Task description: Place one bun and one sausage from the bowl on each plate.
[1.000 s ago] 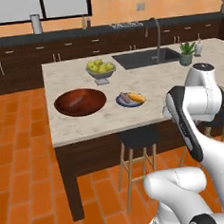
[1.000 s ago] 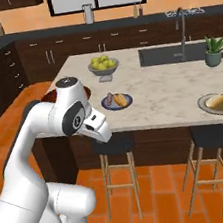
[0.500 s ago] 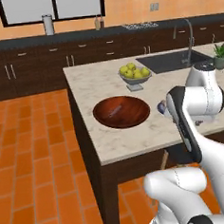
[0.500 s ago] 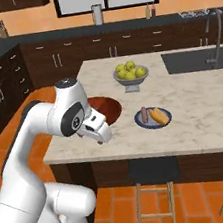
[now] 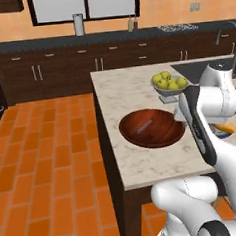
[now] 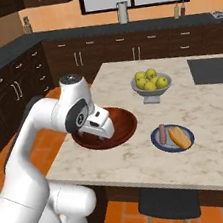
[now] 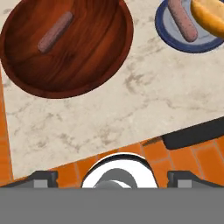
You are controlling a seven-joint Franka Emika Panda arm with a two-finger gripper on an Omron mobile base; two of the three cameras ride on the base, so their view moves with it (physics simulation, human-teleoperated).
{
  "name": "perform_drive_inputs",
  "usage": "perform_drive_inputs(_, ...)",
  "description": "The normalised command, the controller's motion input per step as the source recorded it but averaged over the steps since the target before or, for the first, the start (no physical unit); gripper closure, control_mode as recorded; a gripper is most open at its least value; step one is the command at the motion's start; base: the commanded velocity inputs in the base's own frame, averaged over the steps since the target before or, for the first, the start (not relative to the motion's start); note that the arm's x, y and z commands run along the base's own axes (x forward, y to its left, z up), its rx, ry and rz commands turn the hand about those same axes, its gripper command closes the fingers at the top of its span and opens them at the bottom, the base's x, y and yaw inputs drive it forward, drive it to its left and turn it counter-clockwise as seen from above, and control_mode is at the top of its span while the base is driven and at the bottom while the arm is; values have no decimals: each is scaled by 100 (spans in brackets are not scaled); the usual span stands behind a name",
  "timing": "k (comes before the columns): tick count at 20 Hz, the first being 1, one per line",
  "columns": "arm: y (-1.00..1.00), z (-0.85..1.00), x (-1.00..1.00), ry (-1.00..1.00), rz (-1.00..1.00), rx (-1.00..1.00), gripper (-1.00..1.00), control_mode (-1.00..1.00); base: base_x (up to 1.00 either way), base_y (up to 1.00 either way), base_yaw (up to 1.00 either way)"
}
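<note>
The wide dark reddish-brown bowl (image 5: 159, 135) (image 6: 125, 121) (image 7: 89, 50) sits near the island's left end with one sausage (image 5: 142, 126) (image 7: 55, 31) lying in it. To its right, a dark blue plate (image 6: 159, 145) (image 7: 174, 40) carries a sausage (image 6: 162, 133) (image 7: 183, 24) and a bun (image 6: 179, 137) (image 7: 210, 15). My gripper (image 6: 101, 132) (image 7: 113, 177) hovers open over the counter's near edge beside the bowl. Its fingertips (image 7: 41, 177) stand wide apart and hold nothing.
A grey footed bowl of yellow-green apples (image 5: 167, 83) (image 6: 150, 82) stands behind the wooden bowl. A sink (image 6: 211, 71) lies at the far right. A dark stool seat (image 7: 192, 133) (image 6: 165, 204) sits below the counter edge, above orange floor tiles (image 5: 54, 170).
The base has driven to the left, so the whole scene has slid right: the bowl and the blue plate now lie straight ahead. The jaws stayed open.
</note>
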Motion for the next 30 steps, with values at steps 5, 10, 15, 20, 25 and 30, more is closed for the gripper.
perform_drive_inputs(5, 39, 3, 97, -4, 8, 8, -100, -100, 0, 0, 0)
perform_drive_inputs(10, 49, -11, 100, 0, 2, 0, -100, -100, 0, 0, 0)
perform_drive_inputs(15, 35, -69, 96, 2, 0, 0, -100, -100, 0, 0, 0)
perform_drive_inputs(20, 0, -81, 79, 0, 0, 3, -100, -100, 0, 0, 0)
perform_drive_inputs(25, 0, -57, 65, 0, 0, 9, -100, -100, 0, 0, 0)
perform_drive_inputs(30, -1, -47, 51, 0, -1, 6, -100, -100, 0, 0, 0)
